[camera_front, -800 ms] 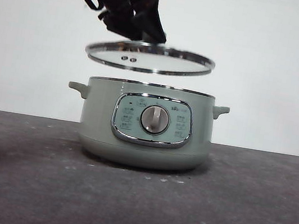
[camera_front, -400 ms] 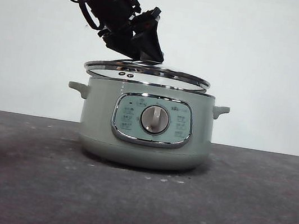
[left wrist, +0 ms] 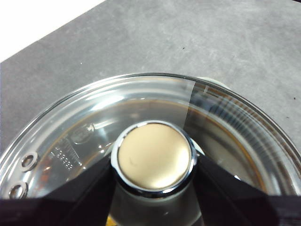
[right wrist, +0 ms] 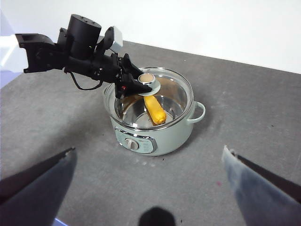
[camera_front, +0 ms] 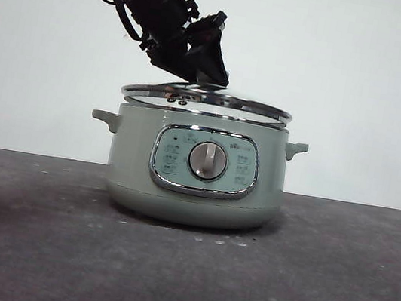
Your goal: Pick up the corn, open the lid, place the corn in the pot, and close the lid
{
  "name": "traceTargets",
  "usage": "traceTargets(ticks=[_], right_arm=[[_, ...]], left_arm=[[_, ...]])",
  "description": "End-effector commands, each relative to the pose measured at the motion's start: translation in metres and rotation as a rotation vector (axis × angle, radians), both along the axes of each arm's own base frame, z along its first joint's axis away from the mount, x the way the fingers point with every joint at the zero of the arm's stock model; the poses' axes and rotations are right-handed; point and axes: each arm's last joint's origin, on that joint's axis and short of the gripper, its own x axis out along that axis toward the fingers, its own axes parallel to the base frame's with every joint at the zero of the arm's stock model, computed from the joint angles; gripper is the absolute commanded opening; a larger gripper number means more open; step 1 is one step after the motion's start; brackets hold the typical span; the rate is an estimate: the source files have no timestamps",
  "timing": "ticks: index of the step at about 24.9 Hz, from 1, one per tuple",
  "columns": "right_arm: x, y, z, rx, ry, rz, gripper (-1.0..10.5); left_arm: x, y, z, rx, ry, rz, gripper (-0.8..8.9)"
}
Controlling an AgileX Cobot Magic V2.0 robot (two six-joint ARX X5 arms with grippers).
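Over the squat, pale sage-green electric pot my left gripper is clamped on the knob of the round clear glass lid with the shiny metal rim. My wrist camera shows my two black jaws pressed against either side of the knob's chrome collar, parted only as far as the knob is wide. From the front, my left arm slants down from the upper left, big and dark, and its tip meets the lid at the middle of the pot.

That lid hangs just above the pot's mouth, its rim a little clear of the pot's upper edge and close to level. Two small rivet-like holes show in the glass near the rim.

Inside the pot lies the yellow-orange corn cob, seen through the glass from my right wrist camera. It rests on the shiny floor of the pot, slanting across it, with one end under the knob.

My right gripper hangs high and well away from the pot, jaws wide apart with nothing between them, looking down on the dark grey table. The pot's chrome-framed control panel and silver dial face the front camera.
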Motion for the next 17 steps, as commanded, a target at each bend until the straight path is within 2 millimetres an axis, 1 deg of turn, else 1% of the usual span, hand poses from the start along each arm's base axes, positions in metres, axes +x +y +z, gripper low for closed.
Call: traceTargets(ticks=[1,2,4,9,11,12,13,14,15,17], right_arm=[[-0.001,0.000,-0.004,-0.008,0.031,-0.003,5.3],[-0.001,0.000,-0.004,-0.008,0.031,-0.003,5.3],[-0.001,0.000,-0.004,-0.008,0.031,-0.003,5.3],[-0.001,0.000,-0.004,-0.012,0.028,-0.001,5.3],[-0.001,0.000,-0.004,-0.012,0.028,-0.001,5.3],[-0.001,0.000,-0.004,-0.013,0.028,0.000,5.3],[-0.001,0.000,-0.004,-0.013,0.028,0.000,5.3],[-0.001,0.000,-0.004,-0.013,0.028,-0.001,5.3],[-0.001,0.000,-0.004,-0.013,0.028,-0.001,5.3],[-0.001,0.000,-0.004,-0.012,0.028,-0.001,5.3]], left_arm=[[0.008,-0.005,-0.008,-0.002,-0.017,-0.013,-0.08],[0.009,-0.006,-0.012,0.002,-0.003,-0.013,-0.08],[0.010,-0.007,-0.015,0.009,-0.001,-0.012,-0.08],[0.010,-0.005,-0.017,0.024,0.022,0.002,-0.06],[0.009,-0.005,-0.019,0.031,0.036,0.002,0.09],[0.009,-0.005,-0.019,0.030,0.037,0.002,0.76],[0.009,-0.005,-0.018,0.024,0.041,0.006,1.89],[0.009,-0.005,-0.018,0.016,0.050,0.014,3.48],[0.009,-0.004,-0.018,0.015,0.053,0.016,4.45],[0.010,-0.002,-0.018,0.011,0.058,0.024,4.49]])
